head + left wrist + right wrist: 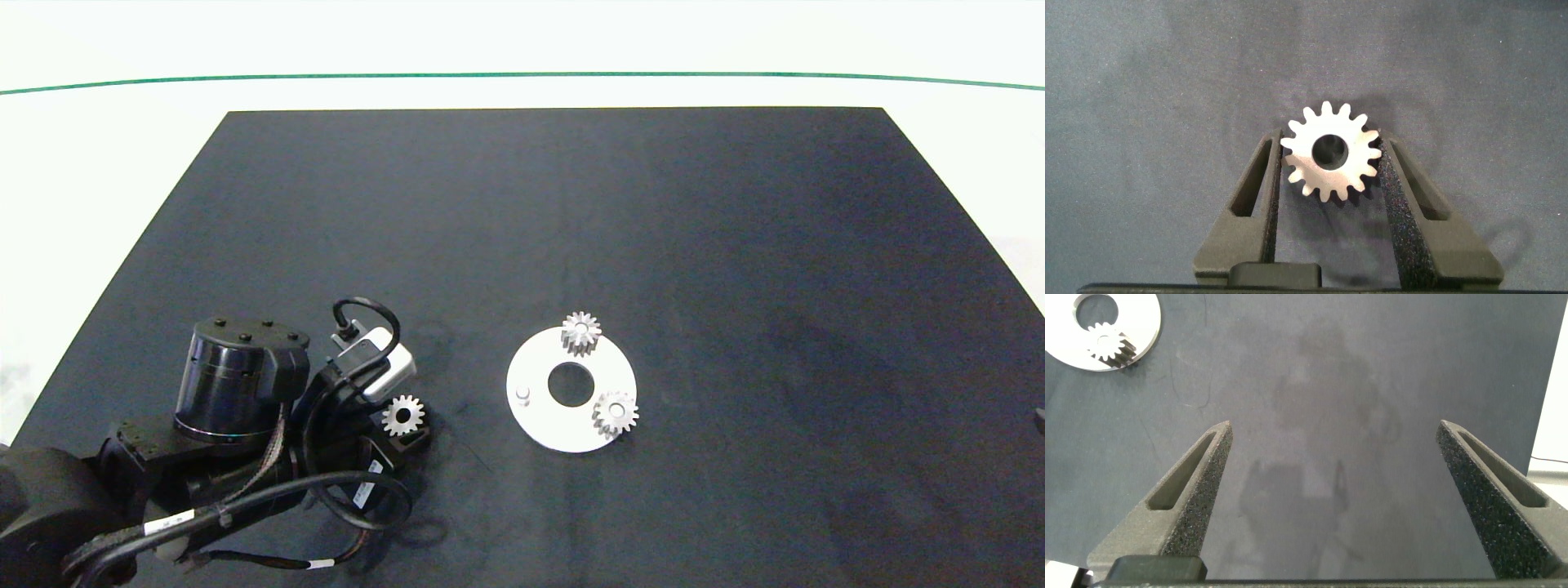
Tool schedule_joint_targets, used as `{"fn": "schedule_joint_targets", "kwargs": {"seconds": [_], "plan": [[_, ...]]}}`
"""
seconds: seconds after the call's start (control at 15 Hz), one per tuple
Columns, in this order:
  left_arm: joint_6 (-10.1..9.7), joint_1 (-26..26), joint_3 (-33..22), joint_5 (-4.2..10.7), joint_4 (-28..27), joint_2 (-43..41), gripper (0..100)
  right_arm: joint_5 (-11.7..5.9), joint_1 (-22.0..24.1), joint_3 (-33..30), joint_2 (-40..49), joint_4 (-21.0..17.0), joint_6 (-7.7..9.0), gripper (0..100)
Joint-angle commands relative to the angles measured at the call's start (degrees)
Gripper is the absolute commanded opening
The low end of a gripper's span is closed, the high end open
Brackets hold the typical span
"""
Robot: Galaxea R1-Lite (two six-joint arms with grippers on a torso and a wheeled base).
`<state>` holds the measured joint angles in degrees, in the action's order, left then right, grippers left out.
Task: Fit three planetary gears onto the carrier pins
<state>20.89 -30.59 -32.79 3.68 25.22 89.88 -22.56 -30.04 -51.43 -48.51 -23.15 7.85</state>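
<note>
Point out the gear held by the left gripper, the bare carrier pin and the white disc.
Held gear (pixel 1331 162), left wrist view: its flat face beside the centre hole.
Bare pin (pixel 522 395), head view: its top.
White disc (pixel 540 366), head view: bare surface between the pin and the far gear.

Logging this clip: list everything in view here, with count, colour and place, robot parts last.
Small silvery-grey metal spur gears: three; two on pins of the disc, far side and right side; one in the left gripper.
Flat white ring-shaped disc: one, mid-table.
Bare white pin: one, disc's left side.
Black mat: one, covering the white table.
Left gripper: shut on the third gear, left of the disc.
Right gripper: open, empty, right of the disc.
</note>
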Motion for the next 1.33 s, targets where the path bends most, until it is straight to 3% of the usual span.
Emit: {"fn": "schedule_joint_targets", "kwargs": {"seconds": [0.07, 0.27, 0.47, 0.6, 0.8, 0.93, 1.13, 1.2, 1.33], "plan": [[0.20, 0.0, 0.3, 0.01, 0.1, -0.1, 6, -0.20, 0.0, 0.0, 0.1, -0.1, 0.06, 100], [0.64, -0.2, -0.4, 0.19, 0.0, -1.7, 0, -0.20, 0.0, 0.0, 0.1, -0.1, 0.06, 100], [0.73, -1.4, -1.5, 0.45, -0.7, -4.5, 0, -0.20, 0.0, -0.2, -0.1, -0.1, 0.06, 100], [0.81, -3.3, -2.1, 2.56, -1.6, -5.2, 0, -0.20, 0.0, -0.2, -0.2, -0.1, 0.06, 100], [0.46, -7.7, -5.1, 3.88, -7.3, -6.8, 0, -0.20, 0.0, -0.1, -0.2, -0.1, 0.06, 100], [0.37, -10.1, -8.3, 6.16, -10.6, -6.6, 0, -0.11, 0.0, -0.2, -0.1, -0.1, 0.15, 100], [0.29, -12.1, -12.3, 6.51, -13.5, -5.6, 0, -0.11, 0.0, -0.5, 0.1, -0.1, 0.15, 100], [0.20, -13.3, -12.8, 7.66, -13.6, -4.9, 0, -0.11, -0.1, -0.9, 0.0, -0.1, 0.15, 100], [0.11, -15.2, -14.1, 8.54, -13.4, -2.8, 0, -0.11, -0.1, -1.2, -0.1, -0.1, 0.15, 100]]}}
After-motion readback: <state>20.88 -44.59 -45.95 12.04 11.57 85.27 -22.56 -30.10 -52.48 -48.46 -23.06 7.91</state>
